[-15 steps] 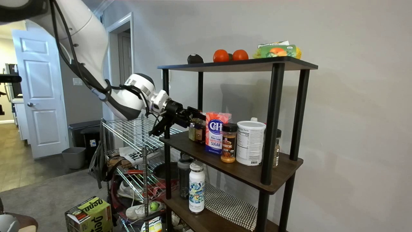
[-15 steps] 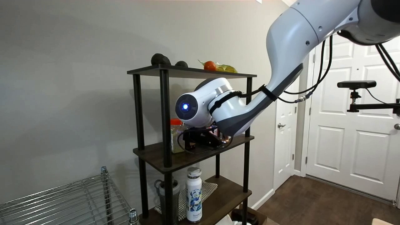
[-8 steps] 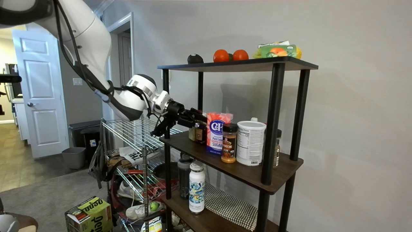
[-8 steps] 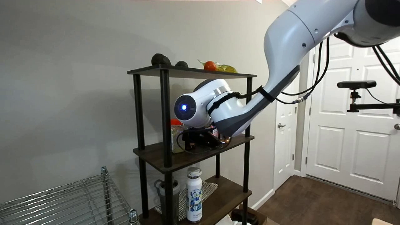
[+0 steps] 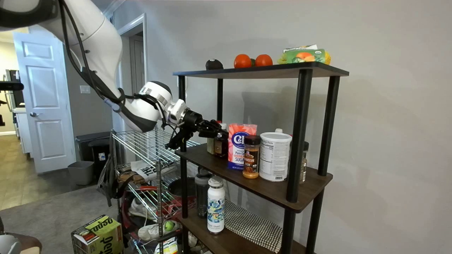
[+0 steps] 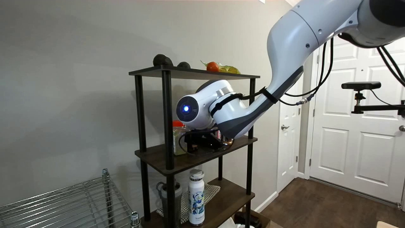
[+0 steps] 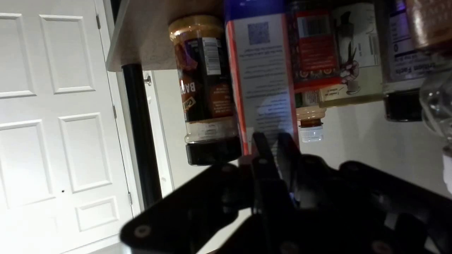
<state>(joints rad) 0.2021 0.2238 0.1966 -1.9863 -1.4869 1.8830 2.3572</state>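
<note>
The wrist view is upside down. In it my gripper (image 7: 271, 135) has its fingers close together, a narrow gap left and nothing between them. They stand in front of the narrow side of a pink, white and blue sugar carton (image 7: 263, 81), near its top. In an exterior view the gripper (image 5: 225, 131) points at the left side of that upright carton (image 5: 241, 148); contact cannot be made out. A dark bottle (image 5: 221, 145) stands behind the fingers, and a barbecue seasoning jar (image 5: 251, 158) in front of the carton. The wrist mostly hides the gripper in an exterior view.
The middle shelf (image 5: 312, 178) also bears a white tub (image 5: 275, 158), a small spice bottle (image 5: 303, 164) and a red-lidded jar (image 6: 179, 139). Black posts (image 5: 299, 137) frame it. Above is the top shelf (image 5: 226, 73) with produce. A wire rack (image 6: 72, 202) stands beside.
The jaws have come nearly together. The sugar carton has shifted a little away from the gripper. The arm moved slightly forward at first, and has hardly moved over the last half second.
</note>
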